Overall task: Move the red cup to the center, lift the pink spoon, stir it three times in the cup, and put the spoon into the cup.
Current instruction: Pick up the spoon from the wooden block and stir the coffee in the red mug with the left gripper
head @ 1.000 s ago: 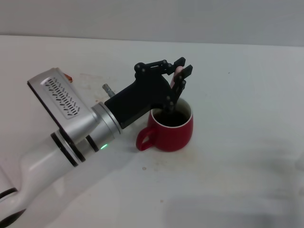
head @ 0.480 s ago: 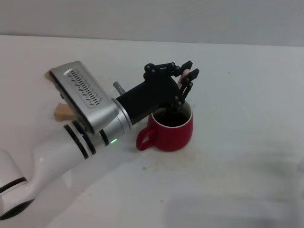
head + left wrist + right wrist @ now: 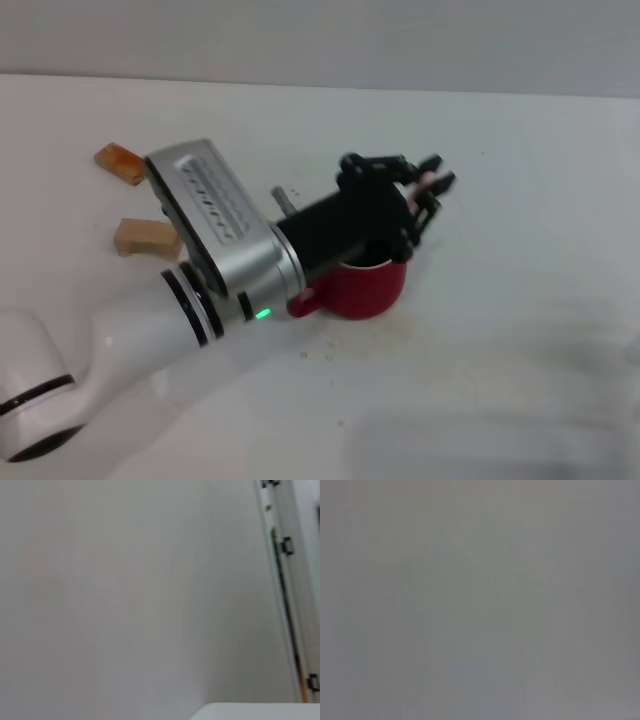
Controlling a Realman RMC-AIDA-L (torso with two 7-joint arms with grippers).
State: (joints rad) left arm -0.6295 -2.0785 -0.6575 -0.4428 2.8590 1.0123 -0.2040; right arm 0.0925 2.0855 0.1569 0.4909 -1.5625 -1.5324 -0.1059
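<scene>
Clearly, the red cup (image 3: pixel 358 288) stands on the white table (image 3: pixel 520 330) near its middle, directly under the left gripper (image 3: pixel 432 190), whose black body hides most of the cup's opening; the cup's handle points toward the robot's left. Coming from the lower left of the head view, the left arm (image 3: pixel 200 260) leans low over the cup, and its fingers are pressed together on the pink spoon (image 3: pixel 432 181), of which only the pink handle tip shows beyond the cup's far right rim. Two tan wooden blocks (image 3: pixel 140 238) lie well apart on the left, and the right arm is not seen.
</scene>
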